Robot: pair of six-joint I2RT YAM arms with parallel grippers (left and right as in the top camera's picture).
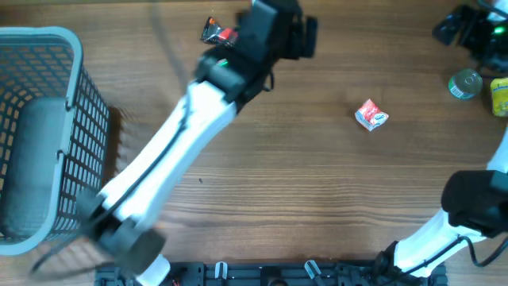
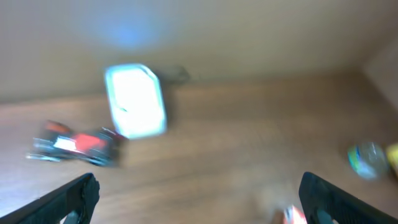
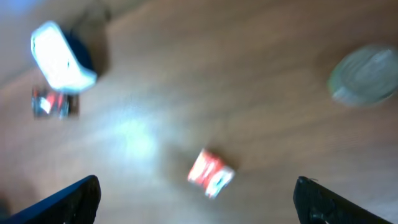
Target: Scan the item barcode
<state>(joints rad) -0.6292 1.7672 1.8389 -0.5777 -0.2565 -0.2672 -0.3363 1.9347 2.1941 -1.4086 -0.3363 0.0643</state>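
Motion blurs both wrist views. A dark wrapper with a red patch (image 1: pixel 216 32) lies at the table's far edge, just left of my left arm's wrist (image 1: pixel 274 32). In the left wrist view this wrapper (image 2: pixel 74 144) lies beside a white rounded device (image 2: pixel 135 101), both well ahead of my left gripper (image 2: pixel 199 199), which is open and empty. A red-and-white packet (image 1: pixel 371 115) lies right of centre. In the right wrist view the packet (image 3: pixel 210 173) sits just ahead of the gap of my right gripper (image 3: pixel 196 199), also open and empty.
A grey wire basket (image 1: pixel 75 119) stands at the left edge. A tin can (image 1: pixel 465 83) and a yellow item (image 1: pixel 500 95) sit at the far right, with my right gripper (image 1: pixel 468 28) behind them. My right arm (image 1: pixel 476 202) is at the lower right.
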